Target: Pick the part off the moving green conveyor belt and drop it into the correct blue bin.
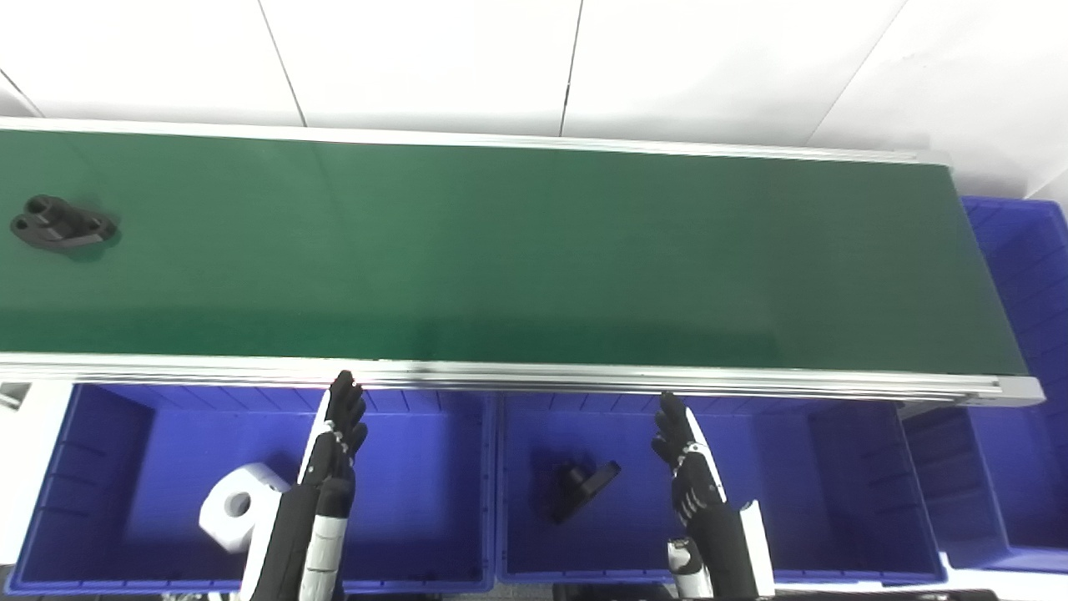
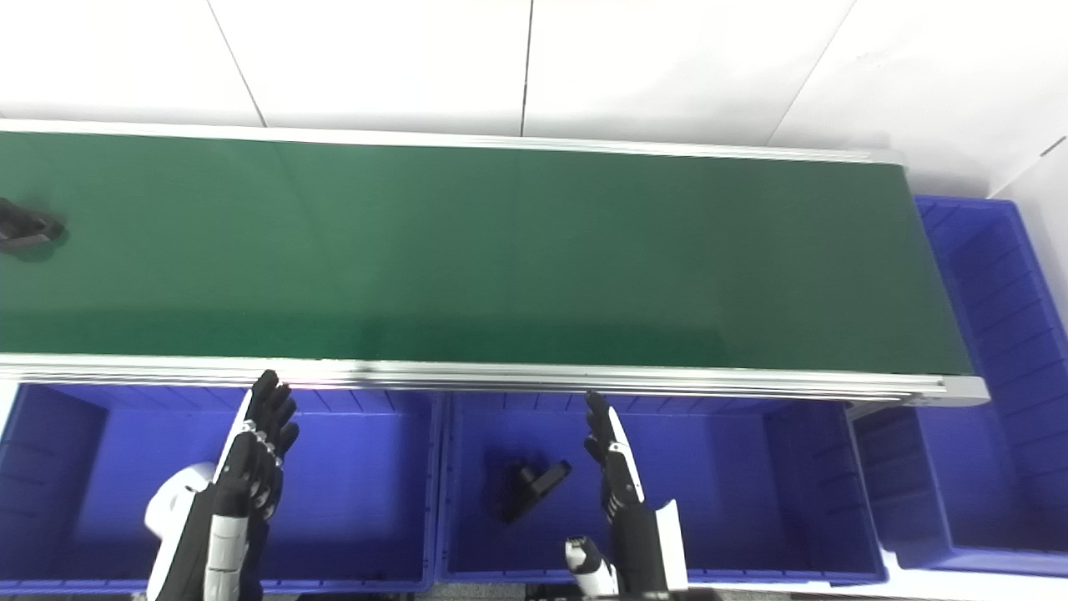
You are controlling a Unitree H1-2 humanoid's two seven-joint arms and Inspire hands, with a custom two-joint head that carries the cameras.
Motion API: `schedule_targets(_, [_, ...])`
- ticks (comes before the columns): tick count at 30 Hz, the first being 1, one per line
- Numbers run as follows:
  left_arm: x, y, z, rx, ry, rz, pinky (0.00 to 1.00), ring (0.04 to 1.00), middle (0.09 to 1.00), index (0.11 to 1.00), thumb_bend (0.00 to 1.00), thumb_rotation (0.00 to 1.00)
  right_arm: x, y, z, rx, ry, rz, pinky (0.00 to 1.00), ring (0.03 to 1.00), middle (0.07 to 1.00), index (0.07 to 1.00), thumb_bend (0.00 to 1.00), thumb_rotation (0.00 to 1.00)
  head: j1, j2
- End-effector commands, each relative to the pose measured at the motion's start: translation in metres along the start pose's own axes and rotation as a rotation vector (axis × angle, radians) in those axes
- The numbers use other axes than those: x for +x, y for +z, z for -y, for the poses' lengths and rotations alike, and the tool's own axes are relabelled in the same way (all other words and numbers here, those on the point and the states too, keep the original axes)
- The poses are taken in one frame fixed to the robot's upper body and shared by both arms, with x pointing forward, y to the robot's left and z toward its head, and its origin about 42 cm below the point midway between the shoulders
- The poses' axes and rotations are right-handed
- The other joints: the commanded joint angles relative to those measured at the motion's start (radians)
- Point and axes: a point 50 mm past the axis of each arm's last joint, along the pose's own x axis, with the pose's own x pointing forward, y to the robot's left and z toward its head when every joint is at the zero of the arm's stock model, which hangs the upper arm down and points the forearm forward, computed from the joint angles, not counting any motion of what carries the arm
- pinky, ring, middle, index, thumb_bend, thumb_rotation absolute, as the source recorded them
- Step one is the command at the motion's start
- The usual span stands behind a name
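A long green conveyor belt (image 1: 517, 250) with pale metal side rails runs across the scene, and everything else sits in relation to it. On its surface, near its far left end and about midway between the two rails, lies a black, angular moulded part (image 1: 60, 224) with two round holes at one end; in the right eye view only its right half shows at the picture's edge. The rest of the green surface is bare. Just this side of the near rail stand two deep blue plastic bins side by side. The left blue bin (image 1: 409, 501) holds a white roll-shaped part (image 1: 240, 505) with a round hole, lying toward the bin's left half. The middle blue bin (image 1: 818, 501) holds a black bracket-like part (image 1: 580, 488) lying on its floor in the left half. A third blue bin (image 1: 1022, 275) stands past the belt's right end and reaches round toward the near side. The left hand (image 1: 338, 438), black with white trim, is raised over the left blue bin, its fingertips close to the belt's near rail; its fingers are straight and lie close together, holding nothing. The right hand (image 1: 688, 467) is raised over the middle blue bin, just right of the black bracket-like part, fingertips also close to the near rail, with fingers straight, slightly apart and empty.
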Motion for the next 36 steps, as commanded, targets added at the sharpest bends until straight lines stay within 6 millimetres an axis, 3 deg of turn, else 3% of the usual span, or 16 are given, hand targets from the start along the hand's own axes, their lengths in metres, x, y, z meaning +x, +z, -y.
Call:
schedule_targets(1, [0.0006,0.0036,0.0017,0.012,0.0,0.034,1.0,1.0,1.0,1.0,0.76,1.0,0.0124,0.0006,-0.0392,0.056,0.006,0.031,0.96,0.972,0.966,0.959,0.93,1.0,0.001,0.001])
schedule_targets(36, [0.0023,0.0031,0.0051,0.045,-0.018,0.051,1.0,1.0,1.0,1.0,0.68,1.0,0.0102,0.0005,-0.0391,0.095,-0.007,0.001,0.96,0.975,0.969,0.981,0.91,1.0,0.007,-0.001])
